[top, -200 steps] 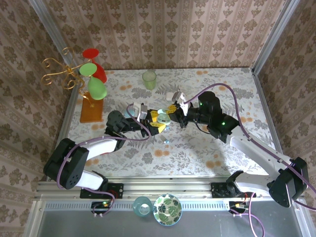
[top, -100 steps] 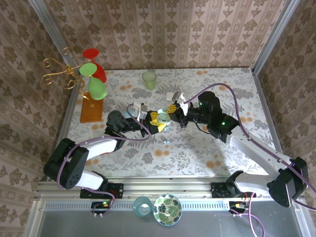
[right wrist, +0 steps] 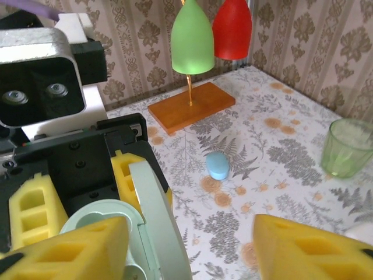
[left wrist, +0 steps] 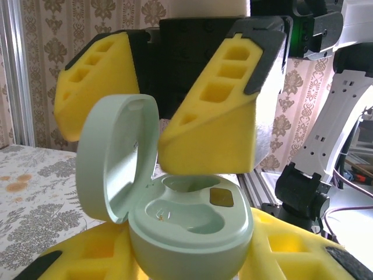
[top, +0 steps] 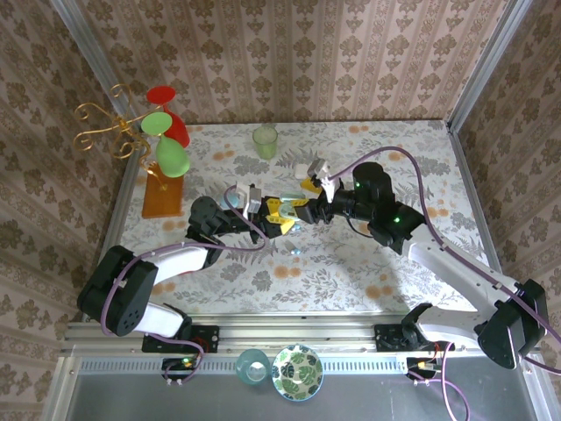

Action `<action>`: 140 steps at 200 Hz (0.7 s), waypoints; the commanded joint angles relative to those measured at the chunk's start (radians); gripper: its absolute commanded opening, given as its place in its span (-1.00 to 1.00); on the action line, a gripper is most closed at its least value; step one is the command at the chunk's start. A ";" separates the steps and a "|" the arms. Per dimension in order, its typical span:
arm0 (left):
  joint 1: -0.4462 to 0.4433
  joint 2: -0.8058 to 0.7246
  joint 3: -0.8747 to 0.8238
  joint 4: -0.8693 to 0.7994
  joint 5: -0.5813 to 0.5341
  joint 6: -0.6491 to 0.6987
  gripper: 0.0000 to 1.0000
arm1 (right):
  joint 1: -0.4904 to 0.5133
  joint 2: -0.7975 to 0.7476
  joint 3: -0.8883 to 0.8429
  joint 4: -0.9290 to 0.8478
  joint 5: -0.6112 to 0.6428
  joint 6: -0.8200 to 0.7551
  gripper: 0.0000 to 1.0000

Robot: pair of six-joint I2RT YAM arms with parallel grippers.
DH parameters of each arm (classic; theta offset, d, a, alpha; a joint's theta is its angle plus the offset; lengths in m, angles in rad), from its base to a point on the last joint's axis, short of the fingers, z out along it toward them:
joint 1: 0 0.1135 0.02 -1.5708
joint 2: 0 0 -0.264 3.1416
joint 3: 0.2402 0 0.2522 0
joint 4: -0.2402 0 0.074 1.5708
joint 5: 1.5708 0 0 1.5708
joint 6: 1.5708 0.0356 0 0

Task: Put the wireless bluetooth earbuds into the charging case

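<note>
The pale green charging case (left wrist: 192, 224) is held up with its lid (left wrist: 116, 157) swung open to the left, and my left gripper (left wrist: 189, 259) is shut on its base. The near well looks empty; the far well is partly hidden. My right gripper (right wrist: 192, 256) is open right above the case, with one yellow finger (left wrist: 213, 114) over the far well and the lid's edge (right wrist: 157, 221) standing between its two pads. In the top view both grippers meet at mid-table, left (top: 279, 219) and right (top: 304, 197). A tiny pale piece (top: 294, 249), likely one of the earbuds, lies on the table just in front.
A light blue case (right wrist: 217, 165) lies on the flowered table beyond the left wrist. A green cup (top: 266, 140) stands at the back. A stand on an orange base (top: 162, 197) with green and red cups is at the back left. Patterned walls edge the table.
My right gripper has opened from shut, its fingers now spread above the open case. The left gripper still holds the case in the same place.
</note>
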 commanded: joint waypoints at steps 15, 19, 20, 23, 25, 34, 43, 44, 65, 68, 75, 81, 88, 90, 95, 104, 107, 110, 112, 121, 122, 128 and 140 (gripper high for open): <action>0.021 0.007 -0.023 0.051 -0.032 0.054 -0.42 | -0.010 -0.062 -0.028 0.039 0.006 0.044 0.48; 0.024 0.008 -0.024 0.051 -0.038 0.055 -0.42 | -0.014 -0.068 -0.031 0.041 0.008 0.054 0.49; 0.024 0.007 -0.024 0.051 -0.039 0.056 -0.42 | -0.015 -0.070 -0.031 0.041 0.007 0.059 0.50; 0.025 0.007 -0.026 0.052 -0.043 0.057 -0.42 | -0.018 -0.075 -0.032 0.040 0.007 0.072 0.50; 0.027 0.008 -0.026 0.051 -0.045 0.058 -0.42 | -0.020 -0.079 -0.031 0.039 0.007 0.082 0.51; 0.031 0.009 -0.029 0.051 -0.053 0.059 -0.42 | -0.032 -0.096 -0.028 0.028 -0.002 0.125 0.53; 0.034 0.009 -0.029 0.053 -0.060 0.061 -0.42 | -0.039 -0.119 -0.030 0.025 -0.006 0.162 0.55; 0.035 0.009 -0.031 0.054 -0.062 0.062 -0.42 | -0.040 -0.122 -0.031 0.026 -0.006 0.167 0.56; 0.045 0.006 -0.036 0.054 -0.082 0.066 -0.42 | -0.058 -0.194 -0.073 0.072 0.027 0.273 0.58; 0.047 0.006 -0.036 0.054 -0.082 0.065 -0.42 | -0.063 -0.204 -0.080 0.076 0.039 0.290 0.57; 0.050 0.006 -0.036 0.055 -0.083 0.062 -0.42 | -0.077 -0.225 -0.097 0.082 0.068 0.326 0.57; 0.053 0.007 -0.036 0.054 -0.083 0.058 -0.42 | -0.092 -0.242 -0.111 0.079 0.098 0.351 0.56; 0.056 0.008 -0.035 0.055 -0.082 0.052 -0.42 | -0.113 -0.261 -0.125 0.067 0.132 0.374 0.56; 0.056 0.007 -0.034 0.056 -0.081 0.051 -0.42 | -0.120 -0.265 -0.130 0.062 0.141 0.381 0.56; 0.058 0.007 -0.033 0.055 -0.081 0.051 -0.42 | -0.141 -0.273 -0.140 0.051 0.163 0.403 0.55; 0.058 0.007 -0.031 0.054 -0.079 0.050 -0.42 | -0.181 -0.282 -0.155 0.025 0.200 0.443 0.54; 0.058 0.006 -0.030 0.054 -0.079 0.051 -0.42 | -0.193 -0.282 -0.162 0.015 0.212 0.454 0.53; 0.058 0.006 -0.030 0.056 -0.077 0.049 -0.42 | -0.206 -0.283 -0.166 0.003 0.226 0.468 0.53; 0.058 0.005 -0.029 0.056 -0.077 0.049 -0.42 | -0.215 -0.282 -0.169 -0.003 0.235 0.475 0.52; 0.058 0.002 -0.029 0.057 -0.076 0.048 -0.43 | -0.246 -0.281 -0.189 -0.034 0.284 0.503 0.51; 0.058 0.002 -0.029 0.057 -0.076 0.048 -0.43 | -0.248 -0.280 -0.191 -0.037 0.290 0.506 0.51; 0.058 -0.001 -0.028 0.056 -0.077 0.048 -0.43 | -0.265 -0.277 -0.207 -0.050 0.323 0.521 0.50; 0.058 -0.003 -0.027 0.056 -0.076 0.047 -0.43 | -0.297 -0.256 -0.235 -0.077 0.376 0.544 0.49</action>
